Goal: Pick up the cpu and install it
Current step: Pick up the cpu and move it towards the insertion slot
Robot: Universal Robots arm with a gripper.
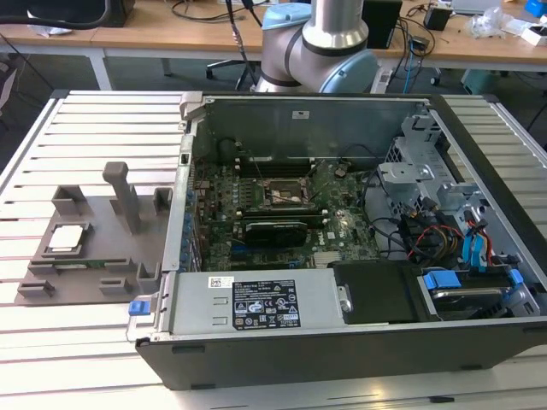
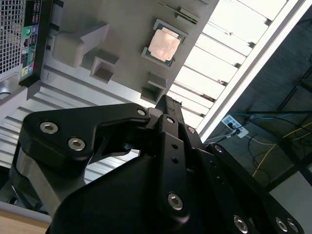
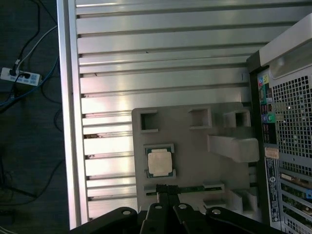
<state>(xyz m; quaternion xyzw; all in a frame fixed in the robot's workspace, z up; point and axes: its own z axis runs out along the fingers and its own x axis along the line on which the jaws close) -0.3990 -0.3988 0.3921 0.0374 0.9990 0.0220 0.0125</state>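
Finds the computer case (image 1: 299, 128) lying open, motherboard (image 1: 338, 213) face-up, likely for the install. Sees the grey fixture plate (image 1: 98, 235) just beside it, cradling the cpu (image 3: 160, 163) flat in a framed recess, top exposed for grasping. Shows the gripper (image 3: 168, 191) poised over that plate, clenched, empty, apart from the cpu.

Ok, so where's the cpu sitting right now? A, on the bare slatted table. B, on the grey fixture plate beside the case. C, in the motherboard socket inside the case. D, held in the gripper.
B: the cpu lies flat in a recess of the grey fixture plate, to the exterior view's left of the open computer case, apart from the gripper.
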